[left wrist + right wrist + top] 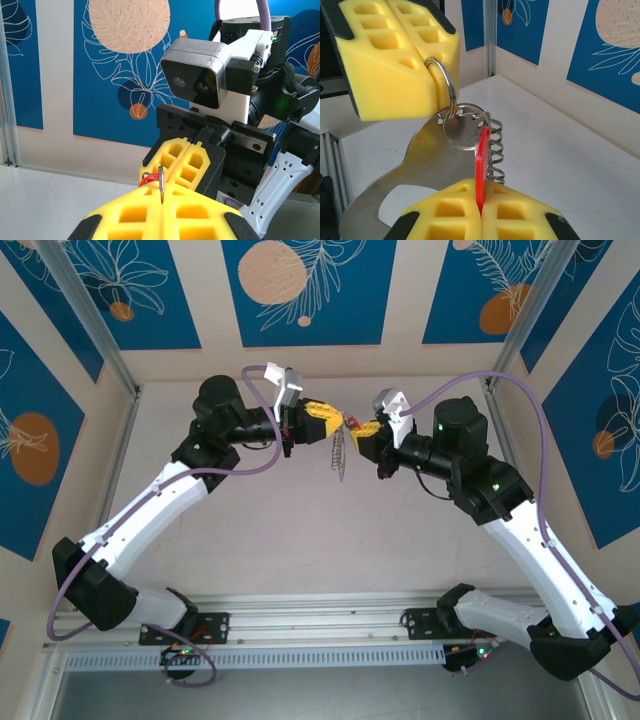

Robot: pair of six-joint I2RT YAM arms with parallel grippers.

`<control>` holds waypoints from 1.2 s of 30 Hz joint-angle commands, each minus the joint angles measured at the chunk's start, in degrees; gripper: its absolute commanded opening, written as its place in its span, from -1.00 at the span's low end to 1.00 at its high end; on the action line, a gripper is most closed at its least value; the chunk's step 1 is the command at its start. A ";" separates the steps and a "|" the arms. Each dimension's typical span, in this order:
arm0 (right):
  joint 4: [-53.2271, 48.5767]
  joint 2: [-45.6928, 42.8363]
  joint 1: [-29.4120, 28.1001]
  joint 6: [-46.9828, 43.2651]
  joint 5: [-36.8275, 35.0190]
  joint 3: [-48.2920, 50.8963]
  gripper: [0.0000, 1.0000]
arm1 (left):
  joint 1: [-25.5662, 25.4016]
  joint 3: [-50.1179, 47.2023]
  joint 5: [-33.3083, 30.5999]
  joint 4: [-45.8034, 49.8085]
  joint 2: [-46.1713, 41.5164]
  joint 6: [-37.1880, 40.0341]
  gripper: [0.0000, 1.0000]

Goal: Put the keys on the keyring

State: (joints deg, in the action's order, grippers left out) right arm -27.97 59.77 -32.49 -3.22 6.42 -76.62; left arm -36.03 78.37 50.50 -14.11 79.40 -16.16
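Because threading a key needs both pieces held fixed in the air, the two arms meet nose to nose above the pale table (pixel 300 560), clear of its surface. The left gripper (pixel 161 200) has its yellow foam fingers pressed together on a thin split ring (pixel 446 82). It pinches the ring edge-on, so most of it stands out past the fingertips where the other arm can reach it.

A second ring (pixel 461 127) hangs from the first. Below them dangle the keyring (pixel 405 170), a flat grey metal loop, and a silvery wire coil (pixel 496 150). Hanging free, they stay below the gap where the two grippers meet.

The right gripper (pixel 480 200) is closed on the red-headed key (pixel 482 155). It grips the lower part of the flat plastic head so the top edge points up at the rings, and the blade is hidden between the fingers. The top of the head sits close against the second ring. Whether that ring already passes through the key's hole I cannot tell, since the head is seen edge-on.

The step in hand looks like working the key's head onto the ring. That would call for small, well-aligned moves, as a slip could twist the ring out of the foam.
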 commanded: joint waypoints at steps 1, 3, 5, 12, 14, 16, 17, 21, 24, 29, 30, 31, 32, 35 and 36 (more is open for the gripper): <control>-0.52 -0.83 0.41 -0.09 -0.34 -3.07 -1.00 | -0.41 1.88 0.21 -2.08 0.06 0.20 -1.00; -0.69 -0.63 0.37 -0.09 0.24 -4.10 -1.00 | -0.44 1.90 0.21 -2.17 0.15 0.14 -1.00; -0.77 -0.37 0.41 -0.04 1.03 -4.85 -1.00 | -0.40 1.86 0.21 -2.32 0.23 0.02 -1.00; -0.29 0.51 -0.25 0.32 1.99 -5.51 -1.00 | -0.40 1.88 0.30 -2.41 0.32 -0.14 -1.00; -0.18 0.78 -0.51 0.42 2.34 -5.64 -1.00 | -0.40 1.88 0.30 -2.48 0.37 -0.14 -1.00; -0.12 1.04 -0.81 0.41 2.34 -5.67 -1.00 | -0.44 1.88 0.30 -2.46 0.41 -0.18 -1.00; -0.16 1.20 -0.93 0.43 2.40 -5.78 -1.00 | -0.44 1.88 0.30 -2.50 0.41 -0.20 -1.00; -0.17 1.58 -1.35 0.09 2.09 -6.00 -1.00 | -0.46 1.96 0.30 -2.59 0.45 -0.22 -1.00; -0.38 1.58 -1.35 -0.24 1.49 -6.16 -1.00 | -0.44 1.96 0.30 -2.68 0.50 -0.22 -1.00; -0.72 0.98 -1.26 -0.71 0.20 -6.08 -1.00 | -0.44 1.71 -0.13 -2.77 0.41 -0.19 -1.00; -0.84 0.80 -1.18 -0.75 0.04 -6.00 -1.00 | -0.44 1.70 -0.14 -2.81 0.41 -0.27 -1.00; -0.79 0.71 -1.09 -0.81 -0.03 -5.82 -1.00 | -0.44 1.78 -0.14 -2.85 0.41 -0.22 -1.00; -0.82 0.54 -1.00 -0.78 -0.10 -5.66 -1.00 | -0.44 1.79 -0.14 -2.86 0.50 -0.19 -1.00; -0.82 0.27 -0.73 -0.70 -0.25 -5.34 -1.00 | -0.44 1.88 -0.04 -2.77 0.58 -0.28 -1.00; -0.89 0.20 -0.65 -0.66 -0.35 -5.23 -1.00 | -0.44 1.83 -0.05 -2.72 0.59 -0.20 -1.00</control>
State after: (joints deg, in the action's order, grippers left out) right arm -28.38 61.30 -33.30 -3.27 7.09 -80.68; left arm -36.03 78.39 50.52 -14.41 79.75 -16.19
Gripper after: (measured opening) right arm 0.048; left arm 0.038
